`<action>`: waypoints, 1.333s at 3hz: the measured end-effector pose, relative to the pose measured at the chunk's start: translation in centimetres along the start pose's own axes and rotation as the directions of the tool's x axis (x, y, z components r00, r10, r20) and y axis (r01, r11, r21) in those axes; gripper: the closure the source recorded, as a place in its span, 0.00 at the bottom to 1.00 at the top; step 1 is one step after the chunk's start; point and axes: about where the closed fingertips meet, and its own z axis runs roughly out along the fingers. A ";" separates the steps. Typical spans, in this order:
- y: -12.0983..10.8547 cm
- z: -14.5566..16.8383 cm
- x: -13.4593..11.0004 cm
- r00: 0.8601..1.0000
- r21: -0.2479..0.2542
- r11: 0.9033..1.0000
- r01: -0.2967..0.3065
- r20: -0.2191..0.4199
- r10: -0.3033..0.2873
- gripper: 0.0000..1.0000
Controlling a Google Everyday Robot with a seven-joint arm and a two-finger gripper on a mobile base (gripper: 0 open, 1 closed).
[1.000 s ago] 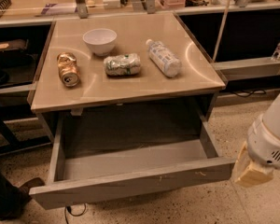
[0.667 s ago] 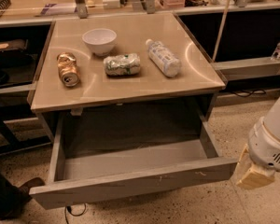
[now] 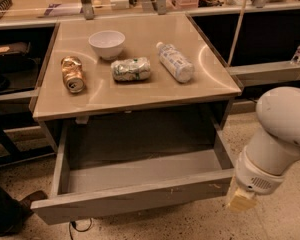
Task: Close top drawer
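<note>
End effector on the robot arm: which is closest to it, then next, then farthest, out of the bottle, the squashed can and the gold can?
The end effector hangs beside the right front corner of the open grey metal top drawer.
1. Clear plastic bottle, on the right.
2. Crushed silver-green can, in the middle.
3. Dented gold can, on the left.

A beige table (image 3: 140, 96) holds an upright white bowl (image 3: 107, 43). Lying on their sides nearby are a gold can (image 3: 72, 74), a crushed green can (image 3: 131, 69) and a plastic bottle (image 3: 175, 61).
</note>
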 end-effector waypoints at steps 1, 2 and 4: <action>-1.8 2.9 -1.5 1.000 -0.013 1.000 -0.022 0.022 0.022 1.00; -3.1 4.4 -2.8 0.998 -0.018 0.999 -0.032 0.045 0.033 1.00; -4.6 4.9 -4.1 0.997 -0.012 0.999 -0.038 0.064 0.039 0.88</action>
